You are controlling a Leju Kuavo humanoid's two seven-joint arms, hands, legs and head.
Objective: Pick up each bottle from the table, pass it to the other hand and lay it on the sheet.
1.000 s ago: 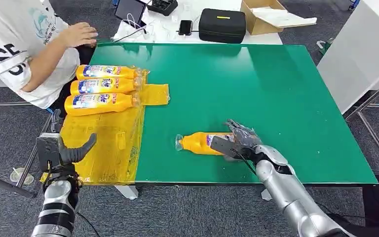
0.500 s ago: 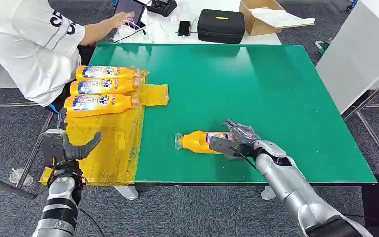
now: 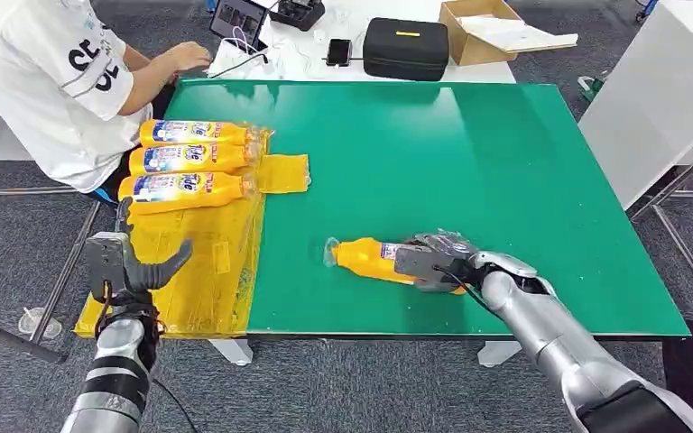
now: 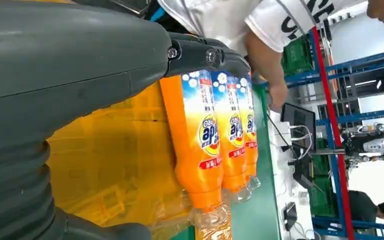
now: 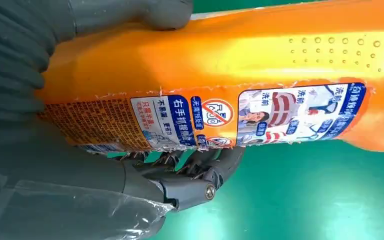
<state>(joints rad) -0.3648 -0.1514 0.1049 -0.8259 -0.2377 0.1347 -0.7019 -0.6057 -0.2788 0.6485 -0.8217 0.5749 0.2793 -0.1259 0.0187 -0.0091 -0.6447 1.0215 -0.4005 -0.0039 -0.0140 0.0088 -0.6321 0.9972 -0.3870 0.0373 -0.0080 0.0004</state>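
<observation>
The right hand (image 3: 433, 262) grips an orange bottle (image 3: 365, 259) lying on the green counter (image 3: 469, 153), its cap end pointing away from the hand toward the yellow sheet (image 3: 200, 262). The left hand (image 3: 131, 267) waits empty, fingers apart, over that sheet. The wrap looks secure, though partly hidden; a level lift should suit the handover.

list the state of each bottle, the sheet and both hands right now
orange plastic bottle on green table: lying on its side, gripped by right hand
three orange bottles: lying side by side on sheet
yellow plastic sheet: spread over table edge
left hand: holds nothing, fingers apart
</observation>
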